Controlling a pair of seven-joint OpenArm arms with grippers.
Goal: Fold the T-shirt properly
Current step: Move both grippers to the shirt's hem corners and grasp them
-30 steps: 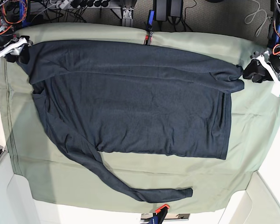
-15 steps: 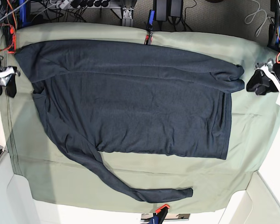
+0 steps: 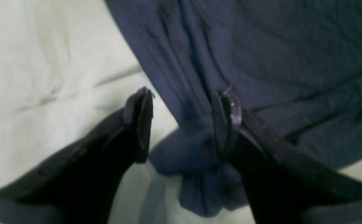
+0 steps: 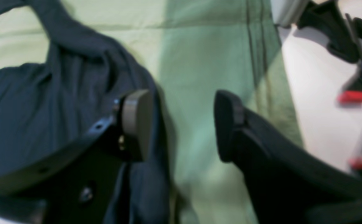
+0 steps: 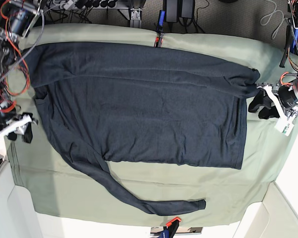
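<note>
The dark navy T-shirt (image 5: 139,109) lies spread flat on the olive cloth (image 5: 64,193). One long sleeve is folded across its top edge, and the other sleeve (image 5: 124,191) trails toward the near edge. My left gripper (image 5: 262,104) hovers open at the shirt's right side. In the left wrist view this gripper (image 3: 184,124) straddles the bunched sleeve end (image 3: 193,161) without pinching it. My right gripper (image 5: 20,131) is open just off the shirt's left edge. In the right wrist view it (image 4: 181,124) has bare cloth between its fingers and the shirt (image 4: 28,109) beside it.
Red-and-black clamps pin the cloth at the far edge (image 5: 158,37) and the near edge (image 5: 170,225). Cables and power bricks (image 5: 179,10) lie behind the table. White table surface (image 4: 317,118) shows past the cloth's left border, with another clamp (image 4: 355,96) there.
Both grippers have moved toward the near edge. The right one left the shirt's far-left corner and travelled down its left side. The left one shifted down and slightly inward. The shirt lies as before.
</note>
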